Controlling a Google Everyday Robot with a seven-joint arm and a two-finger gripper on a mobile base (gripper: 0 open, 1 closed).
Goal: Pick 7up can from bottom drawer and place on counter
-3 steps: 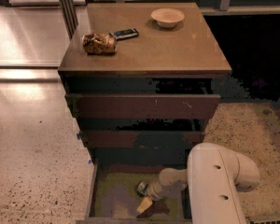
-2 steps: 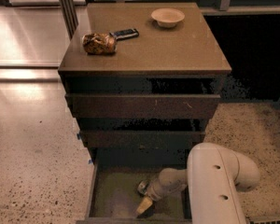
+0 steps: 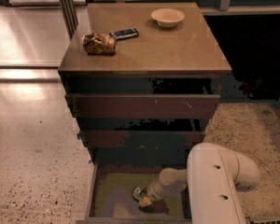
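The small silvery-white 7up can (image 3: 138, 192) is in the wide dark-brown bottom drawer (image 3: 113, 197), below the front edge of the tan-brown worktop (image 3: 168, 50). The end effector (image 3: 143, 199) is at it; open or closed, I cannot tell. The can is probably light, smooth and easily dented, so grip it across the round side. Its axis is unclear.

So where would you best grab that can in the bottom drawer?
Likely across its rounded sides, coming from above and the front: the can sits low on the drawer floor, and the drawer walls and the cabinet behind block level approaches. The gripper is down in the drawer, right by the can.
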